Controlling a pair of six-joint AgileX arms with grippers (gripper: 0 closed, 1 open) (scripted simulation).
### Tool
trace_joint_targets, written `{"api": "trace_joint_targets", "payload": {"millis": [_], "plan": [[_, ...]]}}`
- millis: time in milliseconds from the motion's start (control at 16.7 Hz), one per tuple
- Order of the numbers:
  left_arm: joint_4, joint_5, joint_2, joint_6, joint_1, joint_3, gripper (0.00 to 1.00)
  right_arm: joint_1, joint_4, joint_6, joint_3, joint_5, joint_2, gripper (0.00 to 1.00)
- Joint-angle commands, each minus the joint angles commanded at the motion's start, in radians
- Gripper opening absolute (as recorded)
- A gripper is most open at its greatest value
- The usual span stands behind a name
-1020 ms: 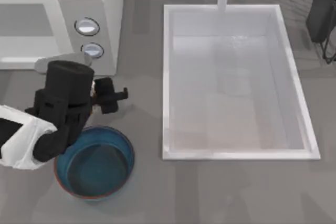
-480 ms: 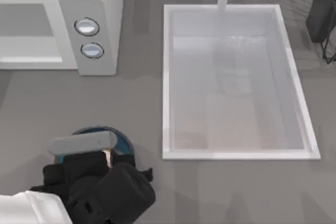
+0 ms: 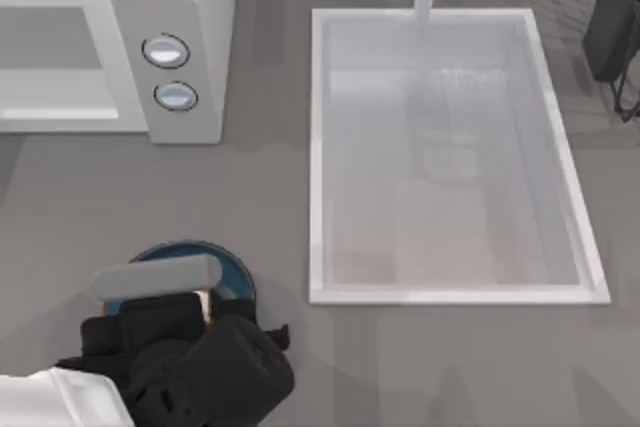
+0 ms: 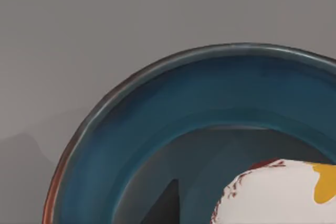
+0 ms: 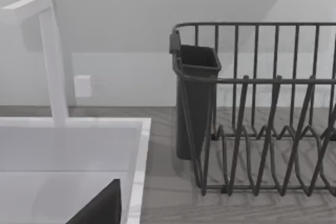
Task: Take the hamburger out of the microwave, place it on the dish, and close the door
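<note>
Top view showed my left arm low on the table's left side, its black gripper [image 3: 205,322] hanging over the round shallow teal-blue dish with the dark grey centre [image 3: 235,269], most of which it covered. From the left wrist view I could see the small whitish hamburger with orange-yellow patches and reddish specks [image 4: 278,192] sitting low over the dish's dark centre, inside the reddish-brown rim [image 4: 58,177]. Whether it rested on the bottom or hung just above it, I could not tell, and I could not tell either whether the fingers were clamped on it or let go.

I judged the step in hand to be the placing: the hamburger was out of the large white boxy microwave with two round silver-rimmed knobs [image 3: 180,37], which stood well apart at the upper left. What the next move called for, as I read it, was a clean release and a straight lift clear of the rim, then a reach back to the microwave to swing its door shut.

My right arm sat parked at the far right, by the dark wire dish rack [image 5: 262,119].
</note>
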Motion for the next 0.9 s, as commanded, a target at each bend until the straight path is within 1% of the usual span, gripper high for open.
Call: {"api": "trace_joint_targets", "payload": {"millis": [420, 540, 840, 900], "plan": [[0.274, 0.059, 0.148, 0.126, 0.099, -0.015, 0.0, 0.0, 0.0, 0.0, 0.0, 0.0, 0.0, 1.0], [0.329, 0.074, 0.18, 0.154, 0.121, -0.021, 0.0, 0.0, 0.0, 0.0, 0.0, 0.0, 0.0, 1.0], [0.343, 0.08, 0.193, 0.163, 0.128, -0.026, 0.0, 0.0, 0.0, 0.0, 0.0, 0.0, 0.0, 1.0], [0.343, 0.08, 0.193, 0.163, 0.128, -0.026, 0.08, 0.0, 0.0, 0.0, 0.0, 0.0, 0.0, 1.0]]}}
